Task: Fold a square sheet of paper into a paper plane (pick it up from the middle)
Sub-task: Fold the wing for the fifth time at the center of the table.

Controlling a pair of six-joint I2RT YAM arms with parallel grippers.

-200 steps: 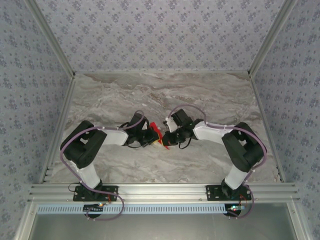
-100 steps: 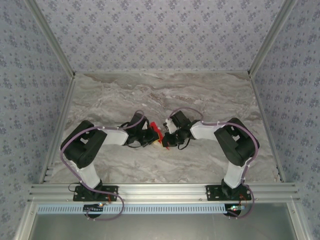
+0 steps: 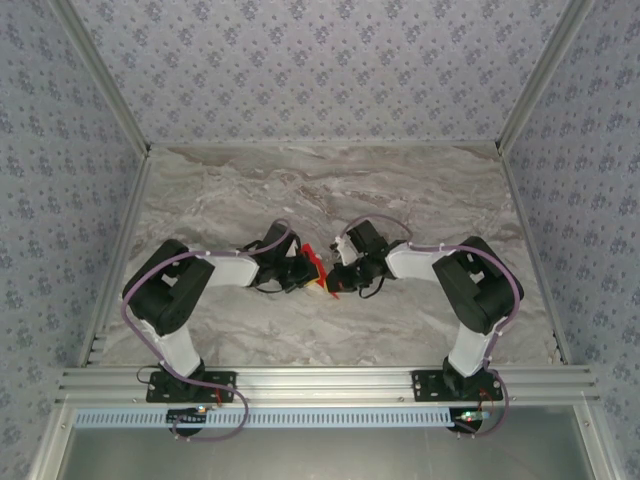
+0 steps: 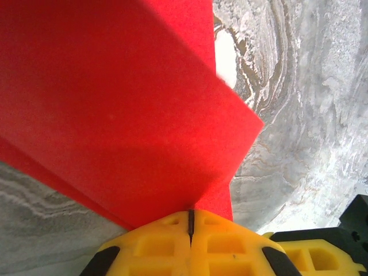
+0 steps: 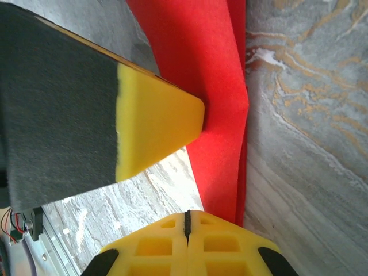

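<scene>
While clamped by left end effector (image 4: 190,221) and right end effector (image 5: 187,221) — matte red paper (image 4: 115,115), layered.

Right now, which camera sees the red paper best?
The left wrist camera: the red paper is big there, with its layers and a corner plain. The right wrist camera catches a narrower folded strip. From the top camera it is a tiny red patch.

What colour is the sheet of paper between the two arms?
Plain bright red, with no marks. The left wrist view shows the sheet of paper best.
</scene>
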